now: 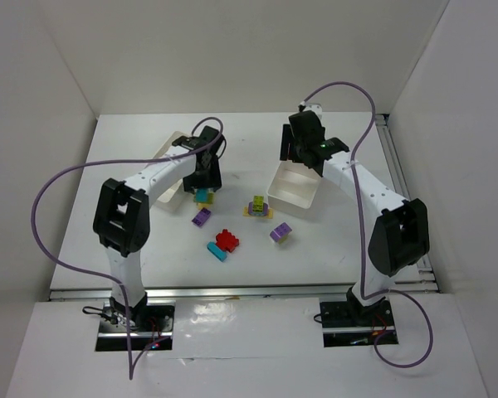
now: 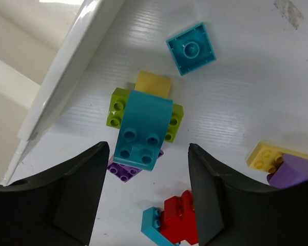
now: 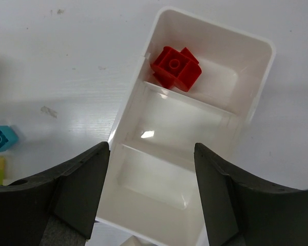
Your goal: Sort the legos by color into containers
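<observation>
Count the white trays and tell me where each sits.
2. The left tray sits at back left, partly hidden by the left arm; the right tray sits right of centre under the right fingers, red bricks in its end compartment.

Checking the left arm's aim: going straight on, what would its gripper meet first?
Most likely the cyan arched brick stacked on the lime green brick. It sits centred in the open left gripper, though depth is unclear.

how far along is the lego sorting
Barely started. Done: red plastic bricks sit in an end compartment of the white divided tray. In hand: the open left gripper hovers over the cyan-topped brick cluster; the right gripper is open, empty. Left: the red-and-cyan cluster, purple bricks and others lie on the table.
</observation>
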